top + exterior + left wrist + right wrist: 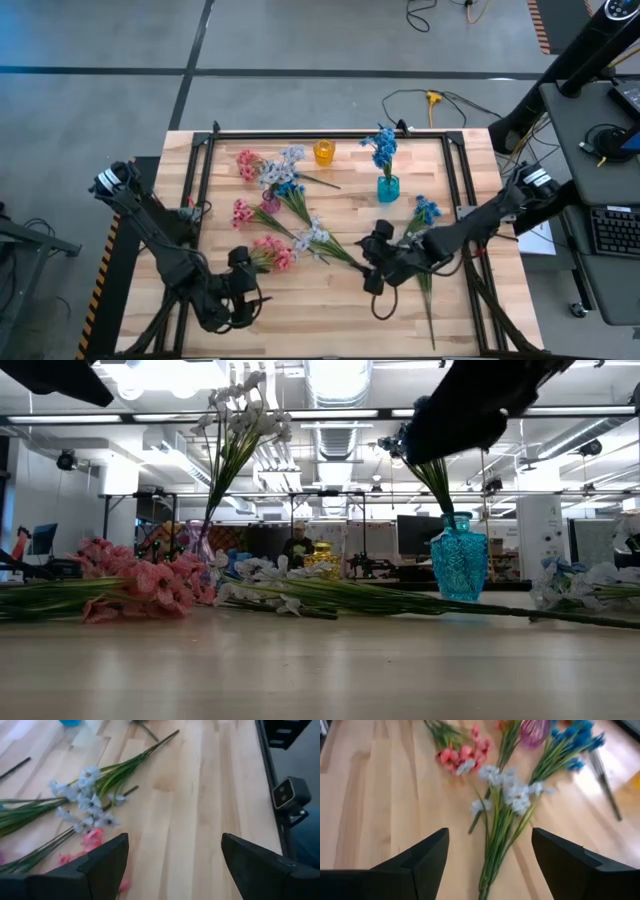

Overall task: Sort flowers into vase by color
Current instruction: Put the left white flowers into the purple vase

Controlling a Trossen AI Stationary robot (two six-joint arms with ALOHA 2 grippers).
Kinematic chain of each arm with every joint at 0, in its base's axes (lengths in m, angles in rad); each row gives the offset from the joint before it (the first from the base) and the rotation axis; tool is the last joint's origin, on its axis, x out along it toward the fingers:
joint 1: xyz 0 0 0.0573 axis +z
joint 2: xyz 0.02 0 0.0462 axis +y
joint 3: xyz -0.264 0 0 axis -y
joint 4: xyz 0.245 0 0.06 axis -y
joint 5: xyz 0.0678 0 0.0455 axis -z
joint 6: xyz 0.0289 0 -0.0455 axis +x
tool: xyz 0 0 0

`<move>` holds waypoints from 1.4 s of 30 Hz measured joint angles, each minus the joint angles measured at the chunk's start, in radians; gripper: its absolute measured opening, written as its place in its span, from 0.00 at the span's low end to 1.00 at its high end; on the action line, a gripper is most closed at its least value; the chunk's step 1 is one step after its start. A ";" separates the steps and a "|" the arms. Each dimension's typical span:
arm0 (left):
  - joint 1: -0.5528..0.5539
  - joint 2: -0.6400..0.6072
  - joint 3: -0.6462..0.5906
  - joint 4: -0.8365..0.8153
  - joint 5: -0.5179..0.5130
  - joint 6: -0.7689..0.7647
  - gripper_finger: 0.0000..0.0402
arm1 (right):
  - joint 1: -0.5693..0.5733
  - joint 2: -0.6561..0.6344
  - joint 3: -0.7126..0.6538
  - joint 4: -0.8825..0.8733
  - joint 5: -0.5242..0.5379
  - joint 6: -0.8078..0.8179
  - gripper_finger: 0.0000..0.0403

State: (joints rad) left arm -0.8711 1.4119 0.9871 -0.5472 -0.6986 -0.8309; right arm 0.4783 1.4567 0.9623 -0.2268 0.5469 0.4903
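White-lavender flowers (507,795) lie just ahead of the open right tool (490,862).

arms: mine are dark, jointed, with white-grey caps at the shoulders
left gripper (172,865) fingers: black, wedge-shaped
right gripper (490,862) fingers: black, matte

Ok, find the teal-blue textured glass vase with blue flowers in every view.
High view: teal-blue textured glass vase stands right of centre, toward the table's far edge, beside the small yellow glass vase.
Low view: right of centre, upright, blue sprigs rising from it.
Left wrist view: only a blue sliver at the top edge, likely it.
Right wrist view: not visible.
Shared landmark: the yellow vase.
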 joint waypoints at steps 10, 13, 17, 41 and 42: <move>0.004 0.009 -0.122 0.299 -0.044 0.142 0.75 | -0.091 0.164 -0.002 0.044 -0.119 -0.019 0.75; 0.012 -0.006 -0.199 0.431 -0.048 0.156 0.75 | -0.119 0.214 -0.002 0.070 -0.158 -0.020 0.75; 0.025 -0.024 -0.309 0.684 -0.048 0.234 0.75 | -0.151 0.264 -0.002 0.104 -0.193 -0.021 0.75; 0.049 -0.182 -0.524 1.240 -0.152 0.645 0.75 | -0.191 0.355 -0.003 0.187 -0.210 -0.029 0.34; 0.050 -0.187 -0.524 1.242 -0.152 0.639 0.75 | -0.191 0.355 -0.003 0.188 -0.210 -0.027 0.31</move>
State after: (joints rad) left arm -0.8213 1.2249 0.4629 0.6949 -0.8502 -0.1921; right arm 0.2871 1.8114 0.9596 -0.0387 0.3369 0.4634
